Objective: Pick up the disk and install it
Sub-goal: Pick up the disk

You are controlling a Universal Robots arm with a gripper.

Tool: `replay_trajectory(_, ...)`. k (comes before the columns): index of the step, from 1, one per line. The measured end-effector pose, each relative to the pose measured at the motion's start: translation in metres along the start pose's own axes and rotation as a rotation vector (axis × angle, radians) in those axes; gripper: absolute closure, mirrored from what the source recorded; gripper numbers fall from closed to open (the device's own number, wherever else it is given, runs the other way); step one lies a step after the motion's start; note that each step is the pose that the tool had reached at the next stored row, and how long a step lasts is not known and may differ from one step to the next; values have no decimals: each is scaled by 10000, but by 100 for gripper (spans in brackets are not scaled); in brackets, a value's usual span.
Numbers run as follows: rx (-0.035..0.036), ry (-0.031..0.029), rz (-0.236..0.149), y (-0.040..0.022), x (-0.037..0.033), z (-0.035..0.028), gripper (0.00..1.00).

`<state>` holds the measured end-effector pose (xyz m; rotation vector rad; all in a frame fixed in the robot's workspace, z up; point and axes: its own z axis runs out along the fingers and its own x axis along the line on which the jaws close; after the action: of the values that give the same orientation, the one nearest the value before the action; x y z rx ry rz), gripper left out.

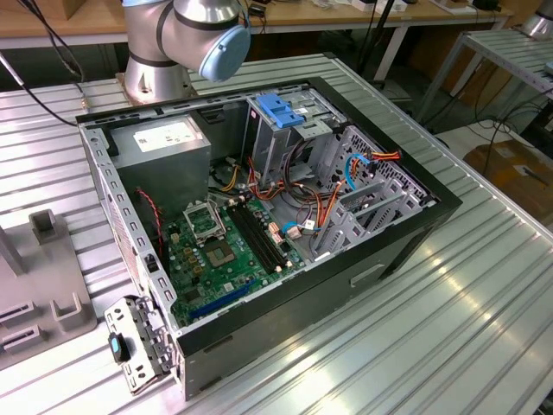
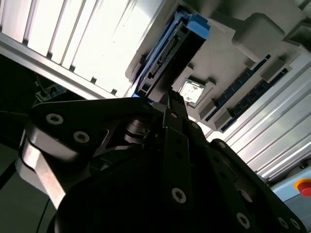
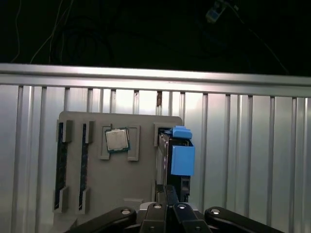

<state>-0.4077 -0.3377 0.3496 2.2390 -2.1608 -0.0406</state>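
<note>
In the exterior view, the open computer case (image 1: 380, 259) lies on its side on the ribbed tabletop (image 1: 449, 337). A bare blue bracket (image 1: 281, 111) sits on top of the drive cage. The grey fixture (image 1: 34, 294) stands well apart from the case, at the exterior view's left, so the install site is far from the pick-up site. The arm (image 1: 203, 30) rises behind the case.

In the second wrist view, the end effector (image 2: 172, 99) reaches toward the fixture (image 2: 228, 53). The disk (image 2: 170, 53) stands there on edge in its slot, blue carrier outward. The fingers look pressed together and hold nothing, and their tip is just beside the near end of the disk. A processor chip (image 2: 189, 92) lies in the neighbouring pocket.

In the first wrist view, the end effector (image 3: 168, 189) lines up with the upright disk (image 3: 177, 160), which stands at the fixture's (image 3: 121, 189) edge. The chip (image 3: 117, 140) lies beside it, and memory sticks (image 3: 60, 165) sit further along.

For a good grasp, I judge that the fingers should spread wide enough to straddle the narrow body. They should stay square to the disk's flat faces and centred along its length. They should grip the metal body rather than the flexible blue carrier, and the lift should follow the slot's line so the disk does not jam or disturb the chip.
</note>
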Motion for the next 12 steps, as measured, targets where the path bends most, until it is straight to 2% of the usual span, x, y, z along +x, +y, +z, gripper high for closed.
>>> replay_trajectory(6,1,-1,0,-31,-18,1,89)
replay_trajectory(12,1,-1,0,-32,-20,1,89)
